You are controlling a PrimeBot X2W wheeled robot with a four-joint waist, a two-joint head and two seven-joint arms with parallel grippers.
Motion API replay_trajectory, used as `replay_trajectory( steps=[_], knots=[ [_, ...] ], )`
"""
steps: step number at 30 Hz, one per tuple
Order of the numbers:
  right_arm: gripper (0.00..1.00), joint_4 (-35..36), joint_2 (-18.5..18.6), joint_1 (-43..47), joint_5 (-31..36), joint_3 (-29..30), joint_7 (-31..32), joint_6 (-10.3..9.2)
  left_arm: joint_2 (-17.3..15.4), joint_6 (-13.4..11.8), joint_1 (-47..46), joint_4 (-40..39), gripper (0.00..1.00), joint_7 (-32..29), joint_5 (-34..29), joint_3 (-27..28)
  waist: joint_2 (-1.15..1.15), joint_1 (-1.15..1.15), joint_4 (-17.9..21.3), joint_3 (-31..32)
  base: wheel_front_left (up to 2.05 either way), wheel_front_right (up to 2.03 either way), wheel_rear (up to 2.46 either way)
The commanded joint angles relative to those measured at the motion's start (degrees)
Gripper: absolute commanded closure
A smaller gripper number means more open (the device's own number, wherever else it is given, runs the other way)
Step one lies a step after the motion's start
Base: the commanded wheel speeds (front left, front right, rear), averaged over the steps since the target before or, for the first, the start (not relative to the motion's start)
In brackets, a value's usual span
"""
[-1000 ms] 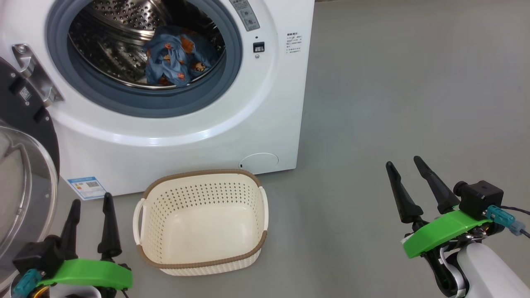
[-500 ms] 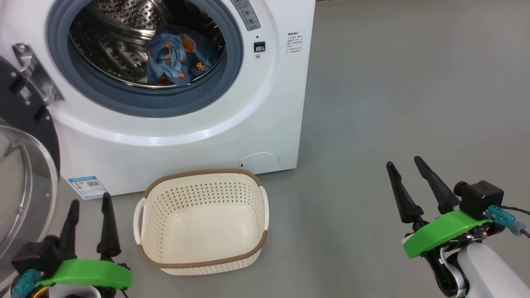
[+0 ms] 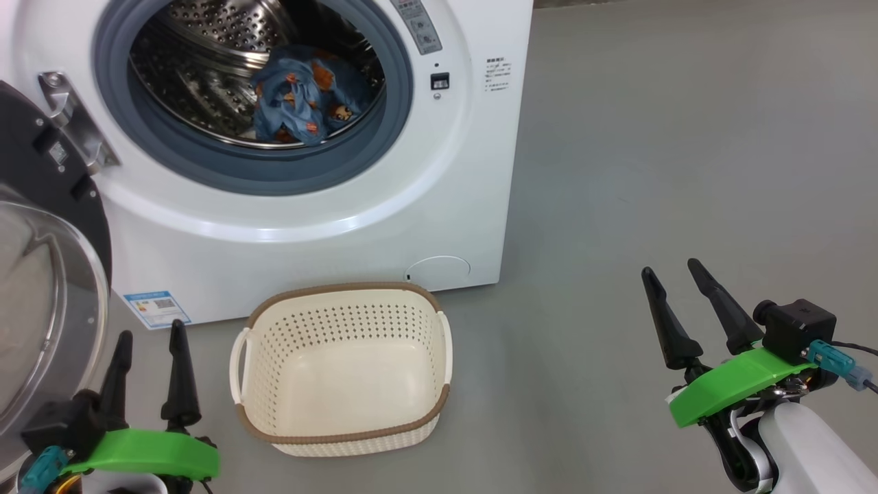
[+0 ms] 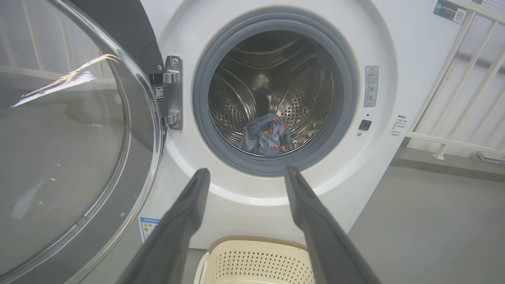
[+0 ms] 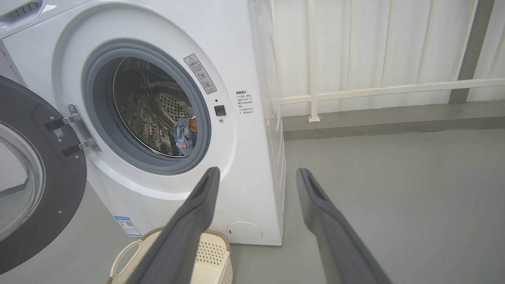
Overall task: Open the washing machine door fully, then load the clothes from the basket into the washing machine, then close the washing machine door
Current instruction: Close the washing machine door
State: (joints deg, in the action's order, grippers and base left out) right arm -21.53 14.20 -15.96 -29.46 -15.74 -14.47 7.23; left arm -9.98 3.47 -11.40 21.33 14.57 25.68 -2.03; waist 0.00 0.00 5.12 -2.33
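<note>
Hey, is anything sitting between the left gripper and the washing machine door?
Nothing visible. The open left gripper sits right beside the swung-open washing machine door; the basket lies on its other side.

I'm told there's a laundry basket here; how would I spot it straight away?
Find the big white washing machine with its round door swung open. On the grey floor right before it sits the basket. It alone is a cream, hole-dotted tub with a brown rim, and it is empty.
</note>
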Motion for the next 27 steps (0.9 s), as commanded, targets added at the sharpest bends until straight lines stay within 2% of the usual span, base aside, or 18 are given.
replay_trajectory(
  steps=[1,14,27],
  knots=[
    [0.00,1.13,0.27,0.06,-0.86,-0.55,-0.53,0.25,-1.76,-0.36,-0.56,-1.52,0.00,0.42,0.18,1.57,0.00,0.00,-0.26,0.12,0.00,0.00,0.00],
    [0.00,1.11,0.19,0.32,-0.91,-0.54,-0.53,0.25,-2.10,-1.37,-0.33,-1.29,0.00,0.42,-0.24,1.02,0.00,0.00,-3.64,0.41,0.00,0.00,0.00],
    [0.00,0.99,-0.20,0.58,-1.10,-0.80,-0.53,0.25,-2.41,-3.24,0.13,-1.52,0.00,0.11,-1.11,0.12,0.00,0.00,-9.61,0.85,0.00,0.00,0.00]
  ],
)
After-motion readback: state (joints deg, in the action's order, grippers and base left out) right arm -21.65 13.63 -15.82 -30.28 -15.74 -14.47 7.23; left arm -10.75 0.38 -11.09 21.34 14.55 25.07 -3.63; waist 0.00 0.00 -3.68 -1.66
